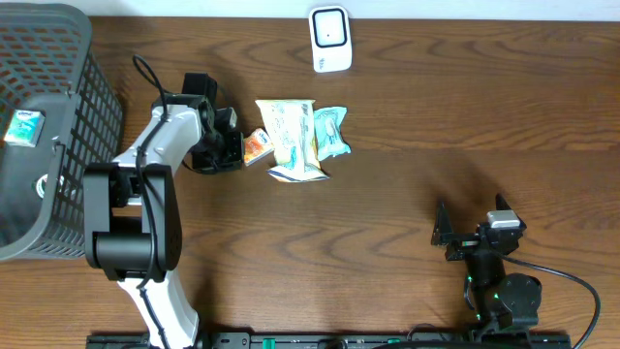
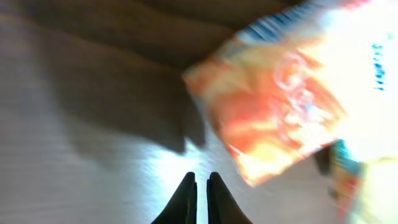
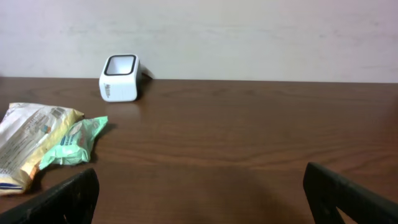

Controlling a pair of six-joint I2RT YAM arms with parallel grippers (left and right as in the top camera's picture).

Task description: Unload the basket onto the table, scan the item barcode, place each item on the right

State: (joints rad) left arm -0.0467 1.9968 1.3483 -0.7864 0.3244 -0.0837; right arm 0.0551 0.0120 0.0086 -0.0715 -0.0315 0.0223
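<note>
Packs (image 1: 291, 136) lie heaped, so the left fingers (image 2: 185, 202), pressed together, sit by the orange pack (image 1: 257, 147), maybe to nudge it loose; the right fingers (image 3: 68, 199) wait spread wide.

Dark brown wooden table (image 1: 436, 126): white boxy scanner (image 1: 330, 39) at far edge, grey mesh basket (image 1: 97, 97) at left, small orange packet (image 1: 257, 146), cream packet (image 1: 291, 136) and mint-green packet (image 1: 331, 132) clustered centrally.
</note>
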